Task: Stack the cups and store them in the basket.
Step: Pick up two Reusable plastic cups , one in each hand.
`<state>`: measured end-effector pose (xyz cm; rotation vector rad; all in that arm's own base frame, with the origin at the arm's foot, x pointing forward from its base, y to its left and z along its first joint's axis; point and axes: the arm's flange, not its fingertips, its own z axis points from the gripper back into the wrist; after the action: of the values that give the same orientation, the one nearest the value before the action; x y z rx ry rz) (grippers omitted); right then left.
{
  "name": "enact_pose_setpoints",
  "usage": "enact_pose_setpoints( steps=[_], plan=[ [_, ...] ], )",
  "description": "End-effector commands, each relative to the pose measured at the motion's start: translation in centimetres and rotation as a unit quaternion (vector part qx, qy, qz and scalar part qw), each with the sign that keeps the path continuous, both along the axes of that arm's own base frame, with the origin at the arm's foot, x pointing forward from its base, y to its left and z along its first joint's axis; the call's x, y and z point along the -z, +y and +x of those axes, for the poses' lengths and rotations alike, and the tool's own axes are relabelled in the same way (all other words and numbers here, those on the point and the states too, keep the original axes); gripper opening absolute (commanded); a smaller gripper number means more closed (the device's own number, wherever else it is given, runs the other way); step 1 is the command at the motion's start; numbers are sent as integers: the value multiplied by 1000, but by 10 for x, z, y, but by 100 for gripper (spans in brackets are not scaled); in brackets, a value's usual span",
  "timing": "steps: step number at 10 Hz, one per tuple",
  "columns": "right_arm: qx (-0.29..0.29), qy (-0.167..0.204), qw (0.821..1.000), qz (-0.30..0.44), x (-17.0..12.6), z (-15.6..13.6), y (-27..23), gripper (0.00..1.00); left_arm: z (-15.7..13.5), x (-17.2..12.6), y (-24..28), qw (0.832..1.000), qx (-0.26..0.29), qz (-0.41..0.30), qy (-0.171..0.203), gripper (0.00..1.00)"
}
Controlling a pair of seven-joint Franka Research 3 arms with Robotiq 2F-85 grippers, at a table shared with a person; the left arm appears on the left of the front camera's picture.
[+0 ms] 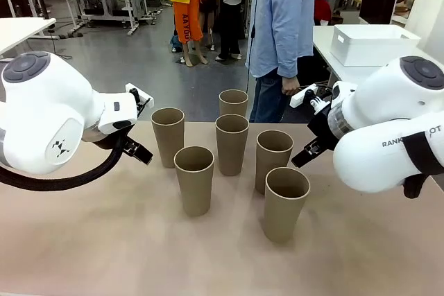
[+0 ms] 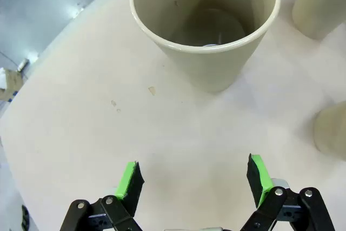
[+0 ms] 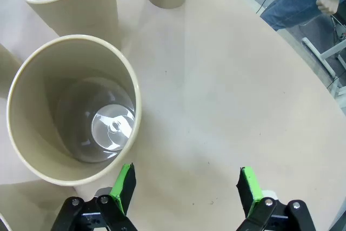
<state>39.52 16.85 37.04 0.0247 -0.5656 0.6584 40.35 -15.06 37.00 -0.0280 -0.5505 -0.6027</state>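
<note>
The left gripper (image 2: 192, 179) has its green-padded fingers (image 2: 128, 179) spread wide with nothing between them, above the bare tan table (image 2: 81, 133). One upright cup (image 2: 205, 25) stands just ahead, apart from the pads, and parts of two more show at that view's right edge. In the front view this gripper sits at the left, near the far-left cup (image 1: 168, 135).

The right gripper (image 3: 186, 182) is also spread and empty. A cup (image 3: 73, 106) stands rim up close beside one finger, with a shiny round bottom inside, and two more cups stand beyond it.

Farther out, all six cups (image 1: 232, 143) stand upright and apart from one another in a loose cluster mid-table between the arms, with none nested. The basket (image 1: 368, 50) is well apart from them, on a white side table (image 1: 326, 39) at the far right behind the right arm (image 1: 388, 136).

That arm's white shell bears dark letters reading "RANK" and "OT", with the rest hidden by a black strap. The left arm (image 1: 48, 109) carries a small black dotted emblem.

A person (image 1: 281, 19) in a light blue shirt and jeans stands at the far edge, one hand (image 1: 291, 86) hanging at the side
</note>
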Motion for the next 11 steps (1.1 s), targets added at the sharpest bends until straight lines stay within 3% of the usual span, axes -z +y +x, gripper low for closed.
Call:
enact_pose_setpoints(
  steps=[1, 3, 7, 9, 11],
  plan=[
    [0, 0, 1000, 1, 0, 0, 0, 100, 0, 0, 0, 1000, 0, 0, 0, 100],
    [0, 0, 1000, 0, 0, 0, 0, 100, 0, 0, 0, 1000, 0, 0, 0, 100],
    [-1, 18, 999, 48, -101, 15, -25, 100, 19, -87, 20, 999, 27, -12, 42, 100],
    [-52, 22, 996, 62, -127, 17, -57, 100, 24, -119, 54, 993, 95, -30, 68, 100],
    [-122, 4, 988, 94, -140, 7, -109, 100, 22, -132, 99, 978, 189, -62, 60, 100]
  ],
)
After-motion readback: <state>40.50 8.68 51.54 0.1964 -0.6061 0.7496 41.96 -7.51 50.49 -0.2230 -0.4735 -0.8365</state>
